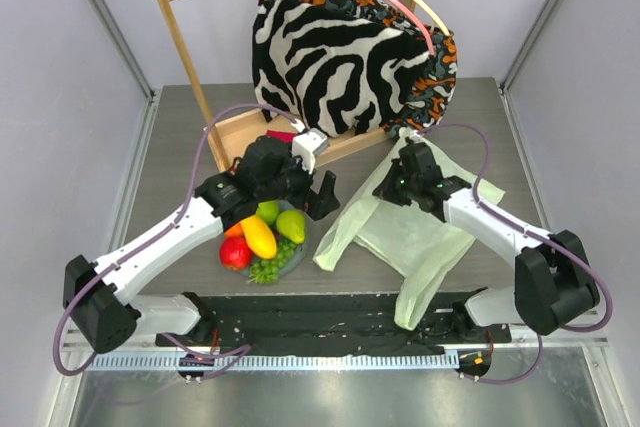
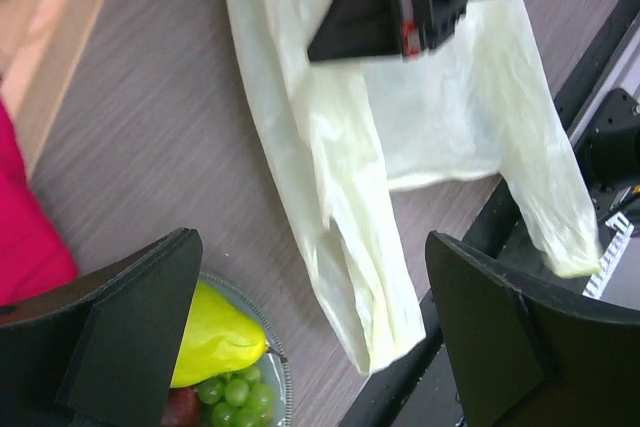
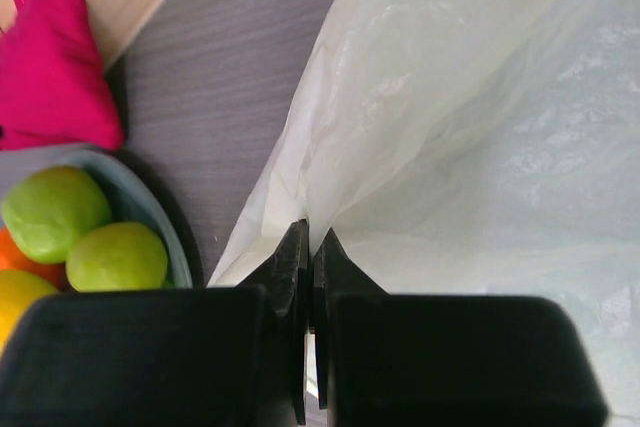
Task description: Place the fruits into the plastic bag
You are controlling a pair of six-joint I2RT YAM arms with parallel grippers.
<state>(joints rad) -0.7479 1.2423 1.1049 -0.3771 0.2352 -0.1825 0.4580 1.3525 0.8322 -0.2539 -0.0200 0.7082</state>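
Right gripper (image 3: 310, 245) is clamped tight on the bag (image 3: 470, 127) edge, left gripper (image 2: 315, 342) hangs spread wide just past the fruits (image 1: 262, 237), piled on the plate (image 3: 160, 222) left of the bag, so the left gripper looks way closer for a grab

**Fruit piled on its plate, bag limp alongside**

The fruits (image 1: 262, 239) sit heaped on a round plate (image 3: 165, 222) at the near left of the bench (image 1: 180, 147): green apple (image 1: 267, 211), green pear (image 1: 291, 225), yellow mango (image 1: 259, 236), red apple (image 1: 235, 253), grapes (image 1: 268, 267), with an orange (image 1: 233, 230) half hidden. The plastic bag (image 1: 415, 237), pale green and crinkled, lies partly lifted just right of them. One handle loop trails over the near edge, and the right claw (image 3: 308, 242) is pinched on the bag's left edge, about midway along.
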